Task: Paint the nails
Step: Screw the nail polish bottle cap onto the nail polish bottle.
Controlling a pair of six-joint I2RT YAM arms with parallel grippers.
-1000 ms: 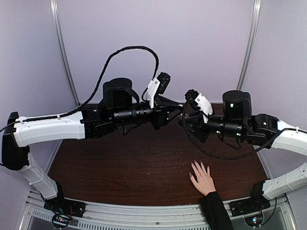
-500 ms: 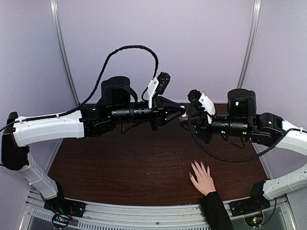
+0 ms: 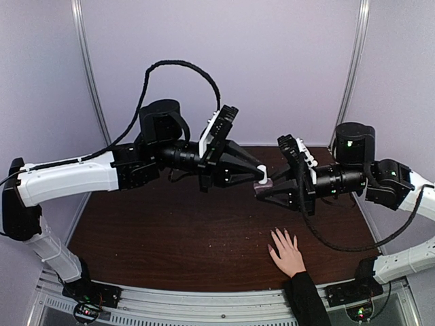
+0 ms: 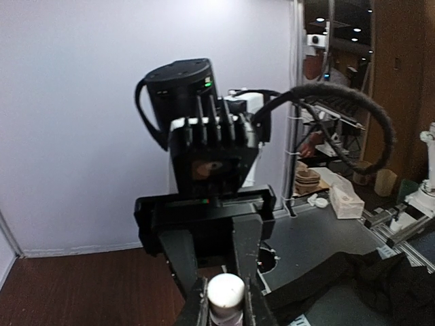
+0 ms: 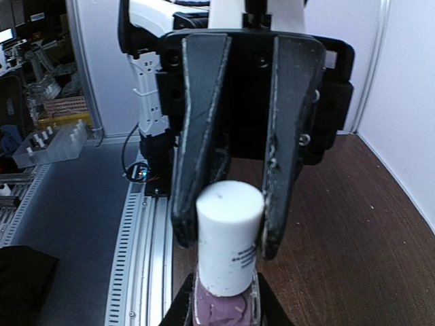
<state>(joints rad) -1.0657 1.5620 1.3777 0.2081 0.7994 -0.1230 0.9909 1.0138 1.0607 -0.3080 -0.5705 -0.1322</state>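
Observation:
A small nail polish bottle (image 5: 225, 314) with purple polish and a white cap (image 5: 229, 231) hangs in the air between both arms. My right gripper (image 5: 224, 316) is shut on the bottle's body. My left gripper (image 4: 225, 302) is shut on the cap (image 4: 225, 291). The two grippers meet tip to tip above the table's middle, the left gripper (image 3: 260, 173) just over the right gripper (image 3: 261, 191). A light-skinned hand (image 3: 289, 257) with a black sleeve lies flat near the front right. Its nails (image 3: 274, 232) are small but visible.
The brown wooden table (image 3: 170, 231) stretches below both arms. A slotted metal rail (image 3: 204, 302) runs along the near edge. A black cable (image 3: 177, 71) arcs over the left arm, another sags under the right arm (image 3: 340, 234). Pale walls enclose three sides.
Both arms lifted and their wrists turned. The left gripper closed on the cap while the right kept hold of the bottle. The hand stayed still.

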